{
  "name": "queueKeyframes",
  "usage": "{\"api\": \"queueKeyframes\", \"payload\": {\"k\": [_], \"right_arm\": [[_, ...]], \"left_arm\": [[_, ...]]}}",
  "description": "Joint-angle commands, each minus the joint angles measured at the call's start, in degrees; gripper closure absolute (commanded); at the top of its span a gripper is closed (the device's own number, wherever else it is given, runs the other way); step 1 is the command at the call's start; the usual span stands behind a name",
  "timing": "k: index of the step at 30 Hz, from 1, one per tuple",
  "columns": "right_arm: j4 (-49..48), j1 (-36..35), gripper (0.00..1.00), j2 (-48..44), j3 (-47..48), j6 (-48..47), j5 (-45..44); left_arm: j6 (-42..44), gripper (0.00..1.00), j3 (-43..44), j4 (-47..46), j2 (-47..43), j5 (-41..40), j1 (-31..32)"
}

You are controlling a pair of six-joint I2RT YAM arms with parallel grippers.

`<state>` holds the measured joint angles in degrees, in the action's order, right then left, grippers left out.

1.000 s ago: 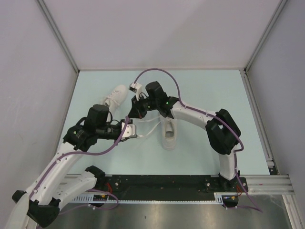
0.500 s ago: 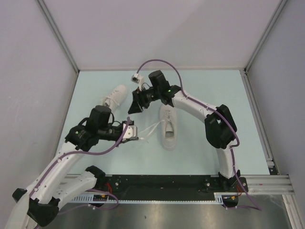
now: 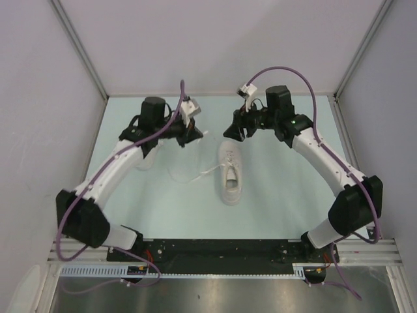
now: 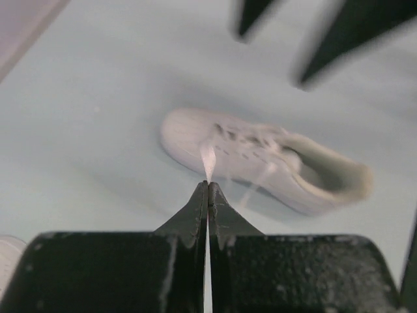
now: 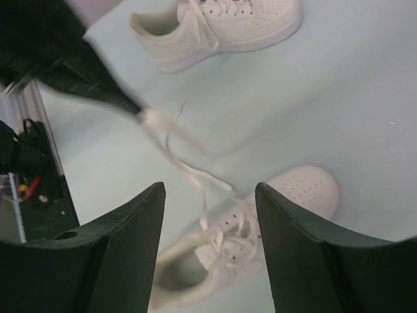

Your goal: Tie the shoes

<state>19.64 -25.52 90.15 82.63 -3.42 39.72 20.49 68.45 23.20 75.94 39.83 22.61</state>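
White lace [image 4: 208, 160] is pinched between the closed fingers of the left gripper [image 4: 208, 188], which only the left wrist view makes plain. The lace runs from the tips toward a laced shoe [image 4: 260, 160] resting on its sole on the pale blue table [image 4: 78, 130]. From above, this shoe [image 3: 231, 175] sits mid-table, toe pointing away from the arm bases. The left gripper [image 3: 197, 134] is raised to its far left and the right gripper [image 3: 230, 129] is just beyond its toe. The right wrist view shows the right gripper [image 5: 208, 189] with its 2 fingers spread wide, holding nothing, above the same shoe. There the lace rises in a loose curve to the left gripper's blurred tip. That view also shows the 2nd shoe [image 5: 221, 26], cut off by the top edge. Overhead, the left arm seems to cover most of it. The right gripper's fingers are only dark blurs along the top of the left wrist view
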Motion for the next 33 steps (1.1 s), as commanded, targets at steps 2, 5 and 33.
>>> {"api": "queueKeyframes", "payload": {"k": [2, 5, 33], "right_arm": [[6.2, -1.37, 0.39, -5.5, -4.4, -11.95, -4.21], [7.16, -5.83, 0.43, -5.51, -4.85, -18.53, -5.97], [-24.73, -26.51, 0.49, 31.66, 5.42, -16.12, -12.91]], "left_arm": [[-12.4, 1.0, 12.38, -9.76, 16.29, -6.25, -4.41], [-14.25, 1.0, 17.05, -8.97, 23.78, -5.65, -6.17], [-16.53, 1.0, 19.54, -6.59, 36.47, 1.39, -9.43]]}}
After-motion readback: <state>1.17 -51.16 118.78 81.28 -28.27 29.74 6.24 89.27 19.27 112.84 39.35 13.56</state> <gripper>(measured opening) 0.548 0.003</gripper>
